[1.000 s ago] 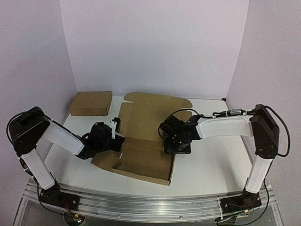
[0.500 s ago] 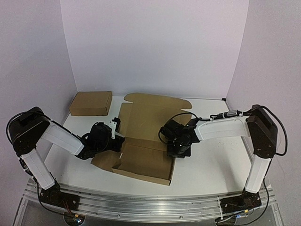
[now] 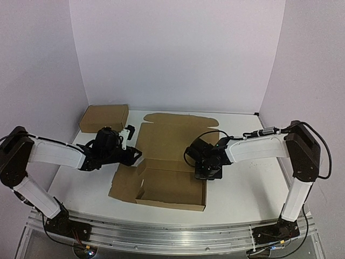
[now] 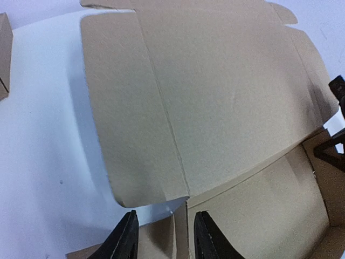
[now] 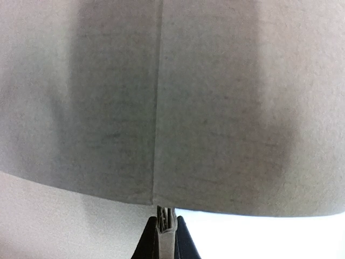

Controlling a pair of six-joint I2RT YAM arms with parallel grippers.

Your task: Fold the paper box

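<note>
Box [image 3: 171, 186] was laid mid-table, tray at the near side, lid flat toward the back wall. Right gripper [image 5: 166, 224] was clamped on the tray's right wall edge. Left gripper [image 4: 165, 216] was seen parted, at the tray's left rear corner.

No readable writing anywhere.
The brown die-cut cardboard mailer [image 3: 172, 141] in the middle of the table shows only bare board, creases and cut edges in all three views. The smaller plain brown cardboard box [image 3: 104, 118] at the far left shows plain faces, with no letters, numbers or logos legible.
</note>
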